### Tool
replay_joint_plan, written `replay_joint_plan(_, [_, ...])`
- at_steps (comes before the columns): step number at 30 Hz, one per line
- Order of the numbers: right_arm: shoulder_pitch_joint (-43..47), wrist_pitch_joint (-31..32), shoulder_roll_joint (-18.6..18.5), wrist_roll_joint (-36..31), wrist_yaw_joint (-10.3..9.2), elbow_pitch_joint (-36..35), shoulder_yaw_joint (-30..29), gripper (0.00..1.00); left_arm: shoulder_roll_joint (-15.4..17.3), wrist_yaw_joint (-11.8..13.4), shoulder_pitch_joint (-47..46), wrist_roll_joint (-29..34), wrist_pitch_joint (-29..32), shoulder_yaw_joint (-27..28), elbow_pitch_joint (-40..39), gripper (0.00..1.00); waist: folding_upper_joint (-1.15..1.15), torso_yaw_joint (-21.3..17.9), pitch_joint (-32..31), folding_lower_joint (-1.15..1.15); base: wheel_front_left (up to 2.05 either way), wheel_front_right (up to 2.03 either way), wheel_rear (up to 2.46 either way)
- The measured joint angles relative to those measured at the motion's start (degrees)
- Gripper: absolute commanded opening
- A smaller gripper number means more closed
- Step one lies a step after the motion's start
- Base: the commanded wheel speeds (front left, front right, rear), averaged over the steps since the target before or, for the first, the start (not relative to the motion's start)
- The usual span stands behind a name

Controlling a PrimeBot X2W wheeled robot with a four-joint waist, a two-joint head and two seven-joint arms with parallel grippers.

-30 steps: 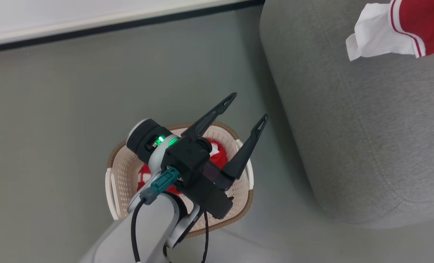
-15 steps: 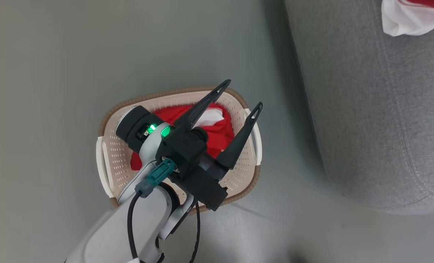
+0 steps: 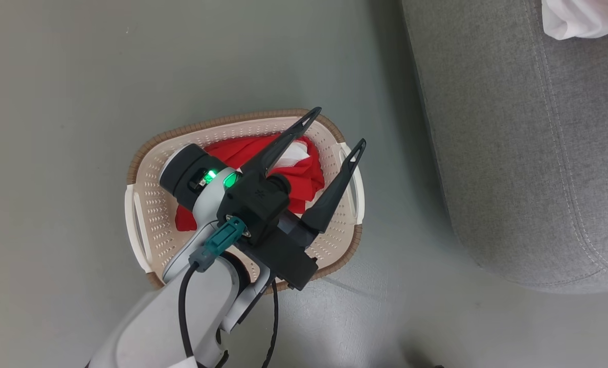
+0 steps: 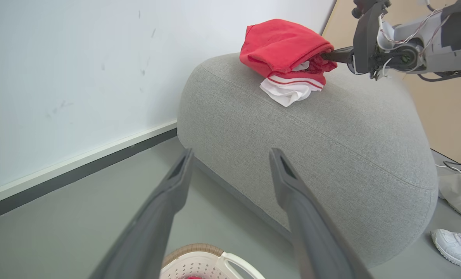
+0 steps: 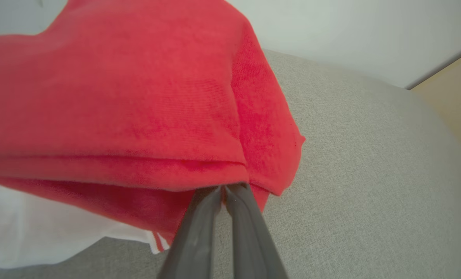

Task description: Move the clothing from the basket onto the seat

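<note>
Spread wide, the jaws of the left gripper (image 3: pixel 340 125) hang above the basket (image 3: pixel 153 220), which stands on the grey floor (image 3: pixel 53 102) just beside the seat (image 3: pixel 513 153). One red garment (image 3: pixel 232 151) lies crumpled inside the basket, partly hidden by the arm. The right gripper (image 5: pixel 225 188) has its jaws pressed together on a fold of the other red garment (image 5: pixel 118 97), which rests on top of the seat.

The step in hand looks like laying the garment in the right gripper on the seat and letting it go. To fetch the one in the basket well, the left gripper should tip down over a raised fold near the middle, stay clear of the basket's sides, and close on enough cloth to lift the whole piece.

The head view looks down into the basket. The left wrist view looks past it to the seat, a white wall (image 4: pixel 59 77) and a person's white shoe (image 4: pixel 453 246). The right wrist view shows the pinch close up.
</note>
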Motion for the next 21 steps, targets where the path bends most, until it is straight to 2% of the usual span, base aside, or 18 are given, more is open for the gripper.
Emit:
replay_joint_plan(10, [0.0,0.2,0.3,-0.5,-0.43,2.7,0.6,0.00,0.3,0.2,0.0,0.0,0.0,0.2,0.0,1.00,0.00,-0.2,0.4,0.00,0.00,0.00,0.00])
replay_joint_plan(11, [0.0,0.1,0.4,-0.5,-0.38,2.7,0.7,0.12,0.3,0.2,0.0,0.0,0.0,0.2,0.0,1.00,0.00,-0.2,0.4,0.00,0.00,0.00,0.00])
replay_joint_plan(12, [0.0,-0.3,0.5,-0.5,-0.37,2.6,0.7,0.12,0.3,0.2,0.0,0.0,0.0,0.2,0.0,1.00,0.00,-0.3,0.4,0.00,0.00,0.00,0.00])
replay_joint_plan(15, [0.0,-1.4,1.5,-0.5,-0.08,2.6,0.9,0.73,0.8,0.4,0.1,0.0,-0.1,0.6,0.3,1.00,0.00,-0.5,0.2,0.00,0.00,0.00,0.00])
replay_joint_plan(16, [0.0,-2.0,1.9,-0.5,-0.01,2.6,0.9,1.00,1.0,0.6,0.1,0.0,-0.1,0.7,0.4,1.00,0.00,-0.6,0.0,0.00,0.00,0.00,0.00])
replay_joint_plan(21, [0.6,-4.3,2.6,-0.5,0.63,2.6,1.5,1.00,1.5,0.7,0.4,0.0,-0.5,1.0,1.0,1.00,-0.01,-1.4,-1.0,0.00,0.00,0.00,0.00])
